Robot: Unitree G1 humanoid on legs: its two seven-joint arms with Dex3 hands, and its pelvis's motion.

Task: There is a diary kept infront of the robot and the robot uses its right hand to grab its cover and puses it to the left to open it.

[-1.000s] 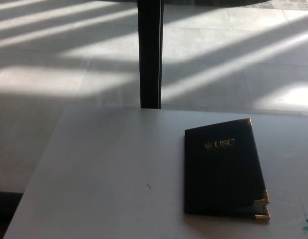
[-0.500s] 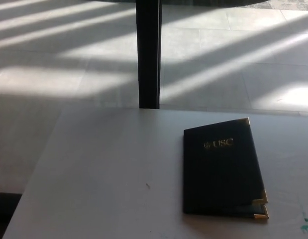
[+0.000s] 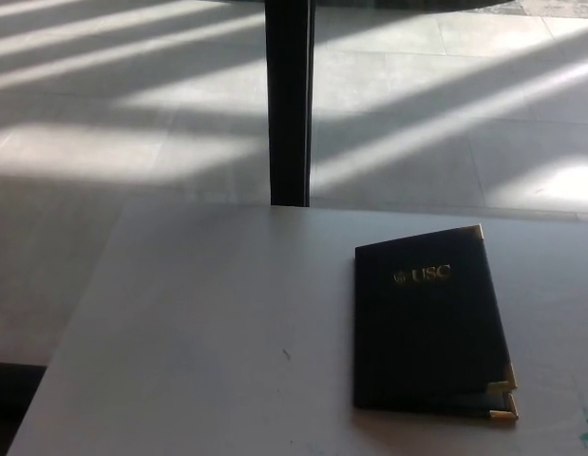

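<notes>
Diary lies closed on the worktop, right of centre, neither hand in view so their fingers cannot be judged; the right hand should hook the cover's right edge by its brass corners and sweep it left.
</notes>
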